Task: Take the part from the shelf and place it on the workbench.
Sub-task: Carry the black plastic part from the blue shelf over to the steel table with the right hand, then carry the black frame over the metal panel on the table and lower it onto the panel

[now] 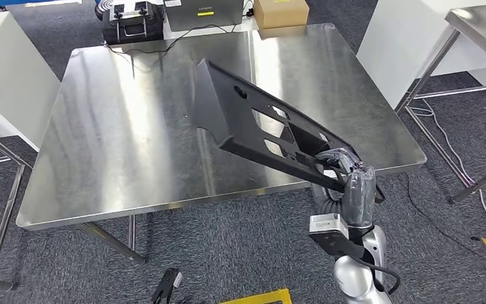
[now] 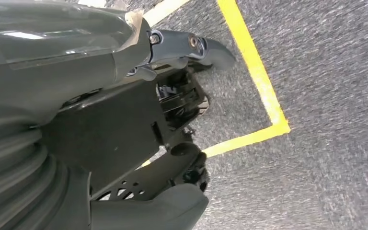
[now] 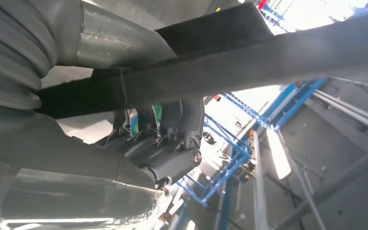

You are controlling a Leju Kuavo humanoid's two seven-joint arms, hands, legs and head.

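In the head view, the right hand (image 1: 342, 166) grips one end of the long black flat plastic part with cut-out openings (image 1: 253, 123). The part is tilted, with its far wide end raised above the square shiny steel surface (image 1: 120, 139) and its held end just past the near right edge of that surface. Whether the part touches the surface I cannot tell. Beyond the far edge of the surface there are a black device with a handle (image 1: 133, 20), a grey box with a yellow label (image 1: 204, 12) and a brown cardboard box (image 1: 281, 11). To the right of the surface stands a second steel table (image 1: 481, 25) on the grey carpet floor (image 1: 240, 247).

In the left wrist view, the left hand (image 2: 172, 52) hangs above the grey carpet floor (image 2: 326, 124), beside a yellow tape line (image 2: 254, 62). Its dark fingers (image 2: 206, 48) are curled in and nothing is between them.

In the right wrist view, the right hand (image 3: 163, 143) holds the black part (image 3: 249, 62): the dark fingers (image 3: 182, 120) are wrapped under the edge of the part and the grey thumb (image 3: 120, 45) presses on the other side. Behind the part a blue metal shelf frame (image 3: 235, 153) is visible.
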